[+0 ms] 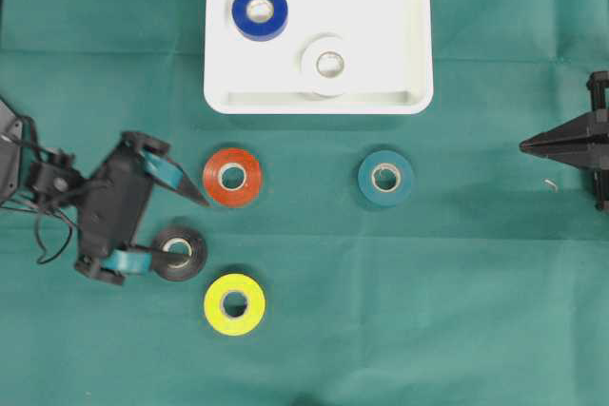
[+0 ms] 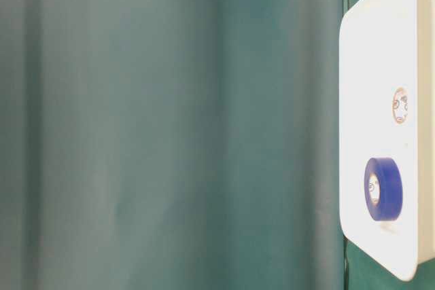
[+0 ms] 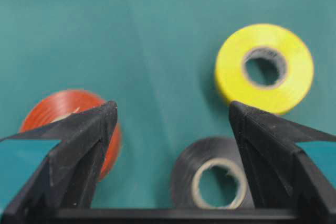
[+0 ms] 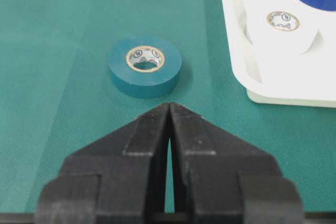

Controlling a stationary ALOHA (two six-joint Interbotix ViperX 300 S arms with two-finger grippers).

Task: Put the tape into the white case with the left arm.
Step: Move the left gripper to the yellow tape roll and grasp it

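Spreading wide and holding nothing, the left gripper (image 1: 198,227) has the black tape roll (image 1: 180,253) by one fingertip, the orange tape roll (image 1: 232,177) beside the other.

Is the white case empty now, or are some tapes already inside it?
Not empty. The white case holds two rolls lying flat: a blue tape and a white tape. Four others lie outside on the cloth.

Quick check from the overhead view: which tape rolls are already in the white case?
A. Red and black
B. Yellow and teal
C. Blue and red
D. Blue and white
D: the blue roll and the white roll lie inside the white case; the others sit on the green cloth.
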